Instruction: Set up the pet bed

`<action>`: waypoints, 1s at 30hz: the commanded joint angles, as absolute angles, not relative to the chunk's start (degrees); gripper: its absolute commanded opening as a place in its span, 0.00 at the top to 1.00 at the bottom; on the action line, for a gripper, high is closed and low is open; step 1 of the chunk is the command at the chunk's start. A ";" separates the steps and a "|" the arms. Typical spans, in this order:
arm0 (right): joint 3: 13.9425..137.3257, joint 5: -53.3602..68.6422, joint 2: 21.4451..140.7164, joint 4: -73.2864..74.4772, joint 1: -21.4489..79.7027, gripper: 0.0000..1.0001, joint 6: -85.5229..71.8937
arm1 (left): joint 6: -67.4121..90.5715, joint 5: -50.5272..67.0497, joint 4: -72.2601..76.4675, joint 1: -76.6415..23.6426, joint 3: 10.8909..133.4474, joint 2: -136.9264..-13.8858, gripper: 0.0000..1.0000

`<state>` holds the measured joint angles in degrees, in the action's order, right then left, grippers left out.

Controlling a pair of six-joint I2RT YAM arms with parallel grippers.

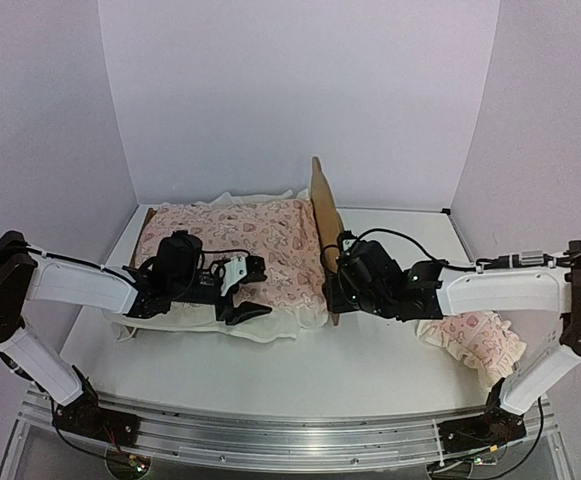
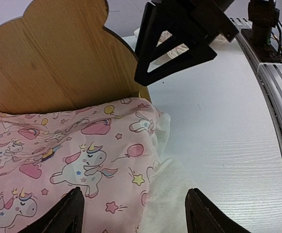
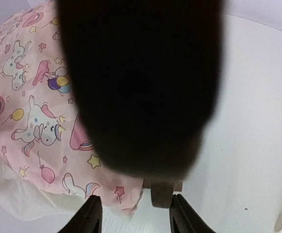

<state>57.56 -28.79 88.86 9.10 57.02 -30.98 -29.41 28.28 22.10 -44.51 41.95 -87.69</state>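
One pet bed (image 1: pixel 322 200), pale wood, standing on the white bench (image 1: pixel 300 370) toward its far side, long axis running across the top view. Only the headboard shows clearly; the rest lies under bedding.

One headboard (image 2: pixel 48 58), bear-ear outline, upright at the end of the bed nearer the right arm. It is seen edge-on from above and face-on from the left wrist. In the right wrist view it is a dark blur filling the upper middle, with a short wooden leg (image 3: pixel 162 192) showing below it.

One quilt (image 1: pixel 240 245), pink, printed with unicorns, balloons and stars, spread over the bed right up to the headboard.

One strip of white fabric (image 1: pixel 270 322), showing below the quilt along the bed's near side and resting on the bench.

One left arm (image 1: pixel 80 285), reaching over the bed's near side about midway along. Its jaws stand apart just above the quilt's edge, with nothing held.

One right arm (image 1: pixel 510 292), reaching to the near end of the headboard. Its jaws stand apart, the leg just beyond the fingertips (image 3: pixel 90 216), and they are not closed on it.

One pillow (image 1: pixel 475 345), pink with ruffled trim, on the bench past the bed's headboard end, apart from the bed and close by the right arm.
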 commanded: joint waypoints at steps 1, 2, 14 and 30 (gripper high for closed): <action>56.45 -23.69 83.62 17.67 57.32 0.45 -34.44 | -32.02 30.67 20.52 -46.03 46.29 -90.38 0.26; 55.42 -23.39 82.15 18.09 57.35 0.45 -34.58 | -31.86 30.77 20.19 -46.45 46.92 -91.15 0.26; 50.40 -18.57 78.00 22.19 57.35 0.45 -34.57 | -35.38 27.02 17.93 -47.72 53.73 -98.24 0.38; 49.99 -11.28 85.40 10.72 57.34 0.46 -25.80 | -42.66 22.18 15.23 -47.40 55.10 -96.57 1.00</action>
